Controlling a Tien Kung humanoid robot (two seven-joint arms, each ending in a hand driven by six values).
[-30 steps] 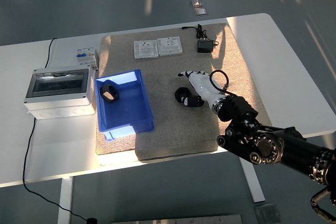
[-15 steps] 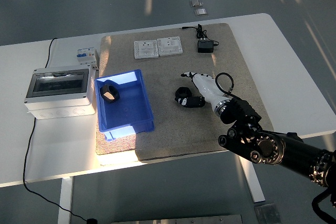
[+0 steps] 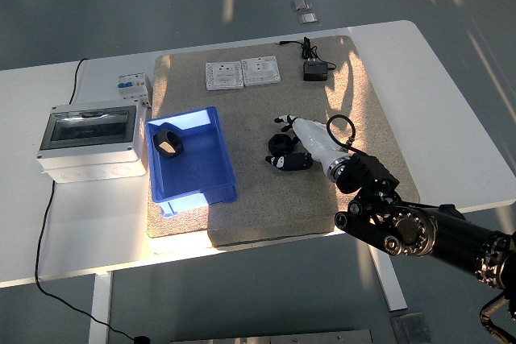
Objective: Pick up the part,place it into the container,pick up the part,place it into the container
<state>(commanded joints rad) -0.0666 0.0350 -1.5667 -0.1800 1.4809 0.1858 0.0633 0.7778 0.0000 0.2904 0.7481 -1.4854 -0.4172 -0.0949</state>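
One ring sits in my blue tray, centre-left. My right hand, fingers spread around the second ring at centre, grips nothing yet, apparently lining up a grasp.

Breaker box, two sockets, adapter

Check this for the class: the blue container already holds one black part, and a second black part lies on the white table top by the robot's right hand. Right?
Not quite. The second black part lies on the tan mat, not the bare table top, by the right hand. The head view shows this. The blue container does hold one black part.
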